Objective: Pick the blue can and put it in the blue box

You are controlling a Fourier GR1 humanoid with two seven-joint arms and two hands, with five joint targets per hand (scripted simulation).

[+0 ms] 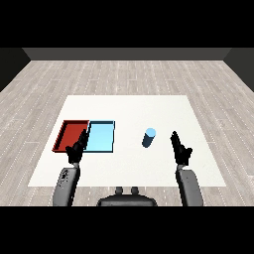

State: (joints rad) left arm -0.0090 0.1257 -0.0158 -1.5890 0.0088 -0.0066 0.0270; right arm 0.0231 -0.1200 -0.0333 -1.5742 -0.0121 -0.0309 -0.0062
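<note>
From the head view I see the blue can (149,137) standing on the white bench (129,109), apart from the blue tray (100,137). My right hand (180,150) is near it, fingers straight, holding nothing. My left hand (76,149) is also relaxed, over the red tray (69,134).

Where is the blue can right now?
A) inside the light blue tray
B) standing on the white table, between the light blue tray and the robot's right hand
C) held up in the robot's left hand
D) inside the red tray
B: the blue can stands upright on the white table, right of the light blue tray and left of the right hand, which is not touching it.
</note>
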